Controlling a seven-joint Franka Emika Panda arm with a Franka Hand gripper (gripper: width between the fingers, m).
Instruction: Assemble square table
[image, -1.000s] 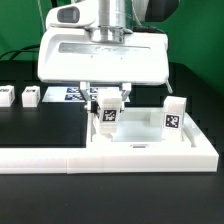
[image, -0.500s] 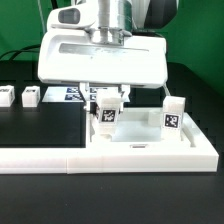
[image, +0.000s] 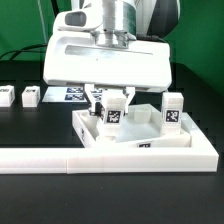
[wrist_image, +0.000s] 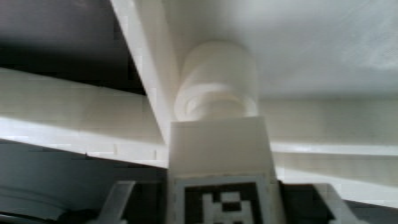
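My gripper (image: 110, 102) is shut on a short white table leg (image: 111, 115) that stands upright inside the white square tabletop (image: 140, 150), near its front-left corner. The leg's black-and-white tag faces the camera. A second leg (image: 175, 112) stands upright at the tabletop's right corner. In the wrist view the held leg (wrist_image: 219, 130) runs away from my gripper (wrist_image: 222, 203), its tag between the dark fingers (wrist_image: 135, 200), and its far end meets the tabletop's white surface (wrist_image: 71, 110). How the leg's end sits in the tabletop is hidden.
Two loose white legs (image: 31, 97) (image: 5, 97) lie on the black table at the exterior view's left. The marker board (image: 72, 94) lies to the right of them. The long white L-shaped border bar (image: 50, 160) runs along the front and wraps the tabletop's right side.
The arm has shifted slightly toward the exterior view's right with the leg in its grip. The tabletop has turned, so its left corner now reaches further left.
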